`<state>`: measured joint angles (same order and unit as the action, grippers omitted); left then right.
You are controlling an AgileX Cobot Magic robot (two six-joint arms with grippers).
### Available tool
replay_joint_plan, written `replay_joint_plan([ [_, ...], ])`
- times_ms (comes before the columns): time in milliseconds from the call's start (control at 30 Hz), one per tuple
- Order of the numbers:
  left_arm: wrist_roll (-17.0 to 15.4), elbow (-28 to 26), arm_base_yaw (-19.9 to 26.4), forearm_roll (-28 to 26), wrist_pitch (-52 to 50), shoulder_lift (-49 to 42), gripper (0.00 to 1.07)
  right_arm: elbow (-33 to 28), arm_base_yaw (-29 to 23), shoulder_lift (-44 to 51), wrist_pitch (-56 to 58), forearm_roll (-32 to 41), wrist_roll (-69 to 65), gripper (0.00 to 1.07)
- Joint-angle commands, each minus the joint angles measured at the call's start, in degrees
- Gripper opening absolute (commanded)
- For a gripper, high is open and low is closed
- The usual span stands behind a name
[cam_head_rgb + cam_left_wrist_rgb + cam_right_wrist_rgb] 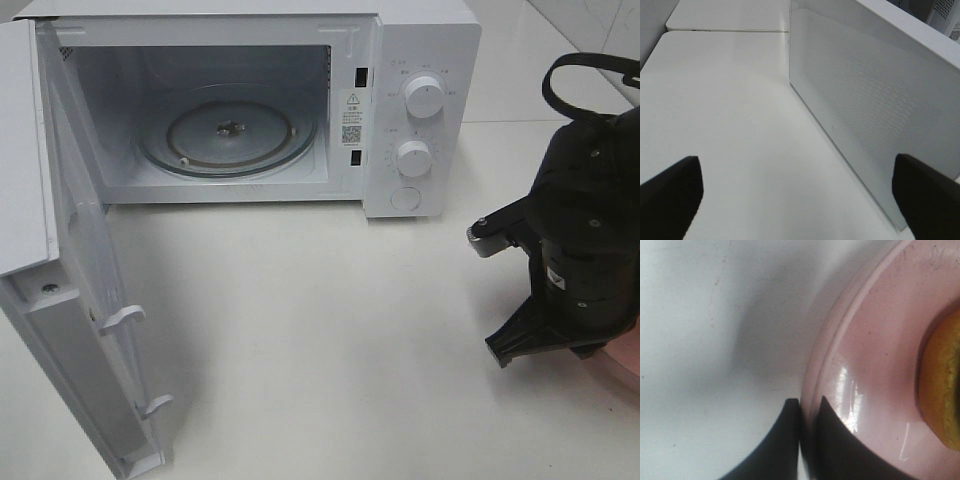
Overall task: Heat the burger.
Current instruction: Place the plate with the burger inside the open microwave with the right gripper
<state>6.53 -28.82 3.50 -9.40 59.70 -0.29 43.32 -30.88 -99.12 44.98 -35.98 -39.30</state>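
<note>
The burger shows only as a golden-brown bun edge in the right wrist view, resting on a round pink plate. My right gripper is shut on the plate's rim, with one finger outside it and one inside. In the high view the right arm hangs over the table's right side and hides the burger; a sliver of the pink plate shows under it. My left gripper is open and holds nothing, with its fingers wide apart beside the microwave door.
The white microwave stands at the back with its door swung open to the left. Its glass turntable is bare. White tabletop lies between the microwave and the right arm.
</note>
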Motion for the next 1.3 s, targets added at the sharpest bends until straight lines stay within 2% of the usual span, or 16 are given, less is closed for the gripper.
replay_joint_plan([
  [33,-0.2,-0.1,0.1,-0.3,-0.2,-0.5,0.98,-1.9,-1.9,3.2,3.7,-2.5,-1.4,0.0],
  [600,-0.2,-0.1,0.1,-0.3,-0.2,-0.5,0.98,-7.2,-10.4,10.4,8.4,-3.0,-5.2,0.0],
  [733,-0.2,-0.1,0.1,-0.3,-0.2,-0.5,0.98,-8.2,-14.0,11.7,11.1,-3.0,-7.2,0.0],
  [1300,-0.2,-0.1,0.1,-0.3,-0.2,-0.5,0.98,-9.6,-24.8,12.4,14.2,-3.4,-10.4,0.0],
])
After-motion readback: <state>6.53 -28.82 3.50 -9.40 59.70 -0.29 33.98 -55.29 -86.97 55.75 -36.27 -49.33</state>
